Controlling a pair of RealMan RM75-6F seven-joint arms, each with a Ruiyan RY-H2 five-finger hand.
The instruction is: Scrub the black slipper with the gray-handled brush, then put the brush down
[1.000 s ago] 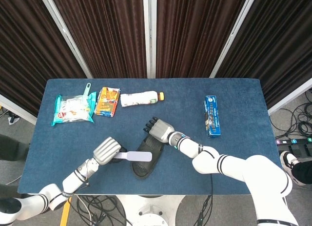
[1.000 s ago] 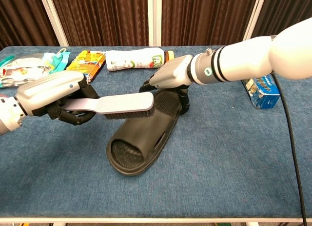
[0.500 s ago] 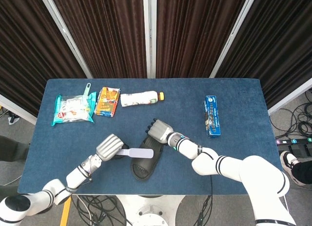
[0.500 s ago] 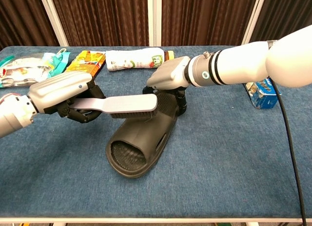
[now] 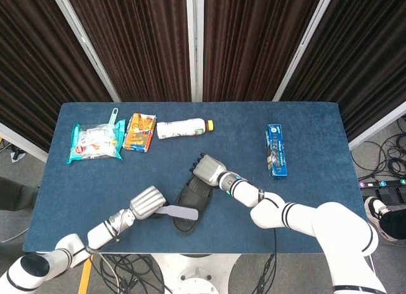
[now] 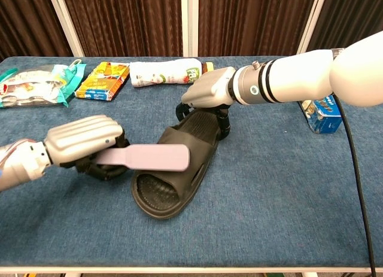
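My left hand (image 6: 84, 142) is clamped on the handle of the flat gray-handled brush (image 6: 149, 157), whose head lies across the black rubber slipper (image 6: 173, 175) near its strap. The slipper sits on the blue cloth-covered counter (image 6: 287, 193), toe toward me. My right hand (image 6: 209, 94) presses down on the slipper's heel end, fingers curled over its rim. A white plastic bottle (image 5: 183, 128) lies well behind.
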